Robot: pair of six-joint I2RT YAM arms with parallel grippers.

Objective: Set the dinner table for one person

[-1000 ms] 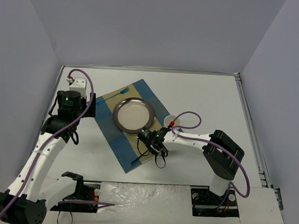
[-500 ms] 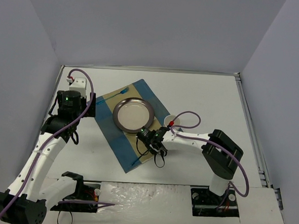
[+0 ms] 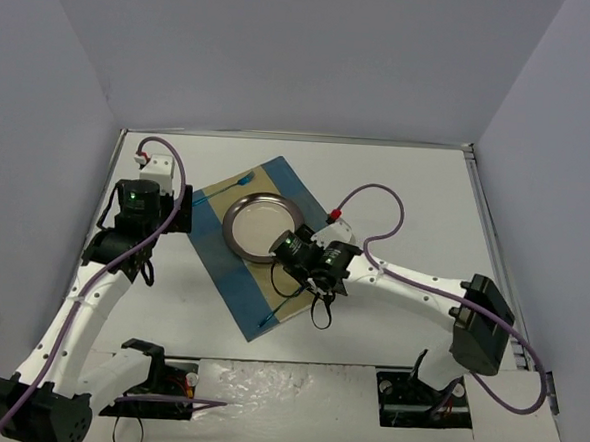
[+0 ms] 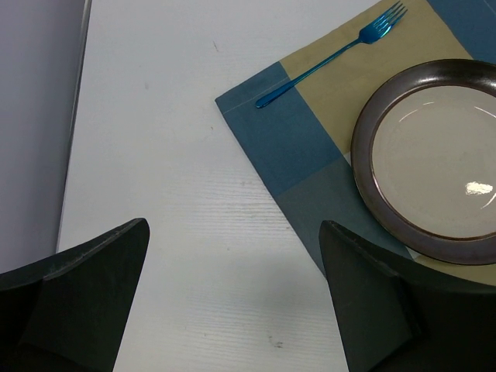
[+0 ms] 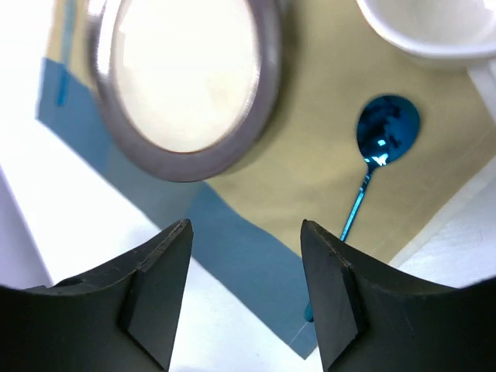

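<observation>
On the white dinner table (image 3: 407, 198) lies a blue-and-tan striped mat (image 3: 233, 282). A dark-rimmed plate (image 3: 255, 227) sits in its middle. A blue fork (image 3: 223, 190) lies at its far left edge. Along the mat's near right edge lies a blue spoon (image 3: 274, 312), seen free in the right wrist view (image 5: 385, 130). Beside the spoon bowl stands a white cup (image 5: 430, 27). My right gripper (image 3: 290, 264) hovers open over the mat (image 5: 256, 248) between plate (image 5: 186, 77) and spoon, holding nothing. My left gripper (image 4: 232, 310) stands open above bare table left of the mat.
The left wrist view shows the fork (image 4: 329, 58) and plate (image 4: 434, 151) on the mat (image 4: 302, 147), with the table's left rim (image 4: 76, 116) close by. Grey walls enclose the table on three sides. The arm bases stand at the near edge.
</observation>
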